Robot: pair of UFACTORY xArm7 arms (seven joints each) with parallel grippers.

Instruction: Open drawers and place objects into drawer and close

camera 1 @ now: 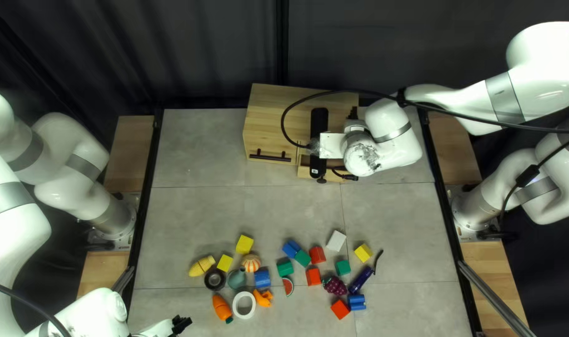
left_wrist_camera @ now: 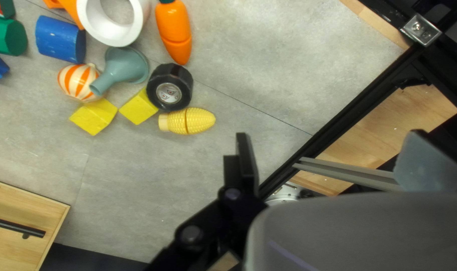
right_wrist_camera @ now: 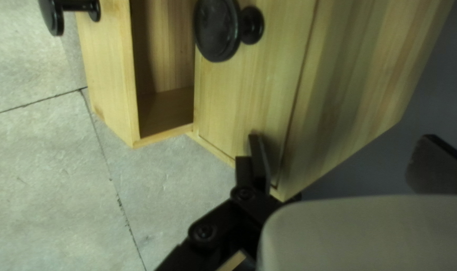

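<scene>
Left hand (left_wrist_camera: 331,135): open, fingers wide apart, nothing between them. The small objects lie loose on the bench (camera 1: 197,212).

Toy corn (left_wrist_camera: 188,121): nearest object ahead of the left hand. Kernelled surface, probably light, rigid plastic. Close across the middle of its width; the crosswise seam could part under an end grip.

Black tape roll (left_wrist_camera: 169,86): beside the corn. Likely denser, smooth and firm. Clamp across the outer rim.

Toy carrot (left_wrist_camera: 176,32): tapered, glossy, likely slippery. Grip square to its length, at the thicker part.

Funnel (left_wrist_camera: 125,68): grey-green, thin-walled, apparently slightly flexible. Take the neck, using low force.

White ring (left_wrist_camera: 105,34): smooth, thick-walled. Straddle one wall or the full diameter.

Yellow block (left_wrist_camera: 93,118): flat-faced, matt, apparently rigid. Use opposite parallel faces.

Cabinet (camera 1: 269,115): pale grained wood, box-shaped, with a black bar handle (camera 1: 270,157).

Drawer (right_wrist_camera: 110,75): lower compartment, pulled out, square-edged wood. For closing, push its front squarely; the round black knob (right_wrist_camera: 50,15) suits pulling.

Right hand (right_wrist_camera: 341,135): open, fingers apart, near the cabinet front.

Toy grapes (camera 1: 335,286): bumpy; seat the fingers across the bunch.

Toy eggplant (camera 1: 361,280): smooth, elongated; hold the body, not the thin stem.
</scene>
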